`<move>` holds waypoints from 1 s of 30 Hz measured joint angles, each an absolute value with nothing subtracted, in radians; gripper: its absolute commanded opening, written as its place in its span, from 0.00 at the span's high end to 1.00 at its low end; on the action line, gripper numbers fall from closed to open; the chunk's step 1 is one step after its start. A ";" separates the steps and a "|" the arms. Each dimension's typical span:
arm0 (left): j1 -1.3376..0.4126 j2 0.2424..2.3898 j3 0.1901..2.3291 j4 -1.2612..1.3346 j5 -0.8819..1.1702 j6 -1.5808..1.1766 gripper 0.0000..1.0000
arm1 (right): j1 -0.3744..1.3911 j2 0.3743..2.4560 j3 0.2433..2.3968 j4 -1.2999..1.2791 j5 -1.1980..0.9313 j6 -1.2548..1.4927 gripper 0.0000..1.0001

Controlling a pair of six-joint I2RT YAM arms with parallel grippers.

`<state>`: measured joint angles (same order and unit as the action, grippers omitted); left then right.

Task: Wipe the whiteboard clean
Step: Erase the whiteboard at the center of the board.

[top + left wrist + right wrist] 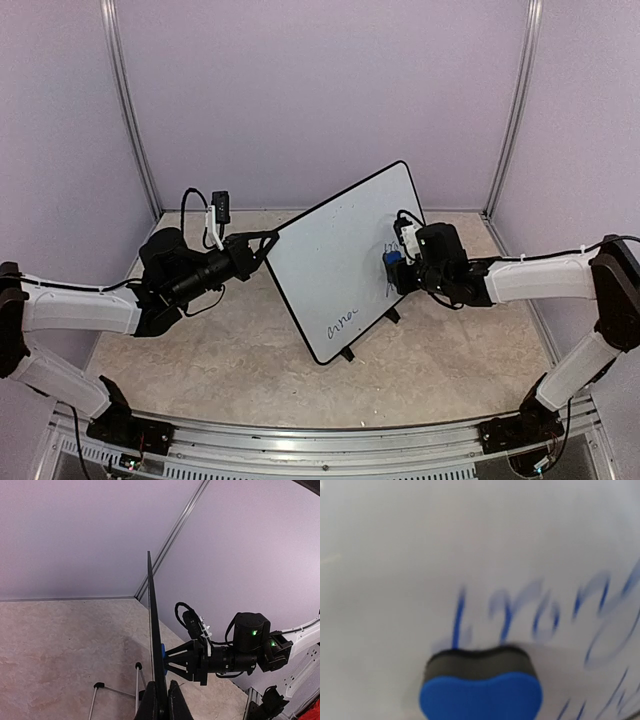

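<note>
Left gripper [270, 240] pinches whiteboard [330, 250] (left edge).

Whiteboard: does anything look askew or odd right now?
Yes: the whiteboard stands skewed, rotated so one corner points up, its edge pinched by the left claw. That seems deliberate bracing, as the right claw presses the eraser against its face. Handwriting shows near the lower edge. No damage visible.

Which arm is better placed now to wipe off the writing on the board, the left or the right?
Right. The right gripper holds the eraser against the whiteboard, just beside the blue writing. The left gripper is shut on the board's edge, probably steadying it, and has no eraser.
</note>
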<state>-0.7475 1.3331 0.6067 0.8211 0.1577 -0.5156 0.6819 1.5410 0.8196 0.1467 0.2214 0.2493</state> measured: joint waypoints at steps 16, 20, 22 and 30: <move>-0.748 1.330 0.607 0.818 0.160 -0.510 1.00 | 0.671 1.544 0.852 0.196 0.213 0.245 0.76; -0.748 1.331 0.607 0.818 0.160 -0.512 1.00 | 0.671 1.544 0.789 0.200 0.212 0.260 0.76; -0.748 1.331 0.607 0.818 0.160 -0.512 1.00 | 0.671 1.544 0.779 0.200 0.212 0.261 0.76; -0.748 1.331 0.607 0.818 0.160 -0.512 1.00 | 0.662 1.546 0.830 0.140 0.213 0.244 0.76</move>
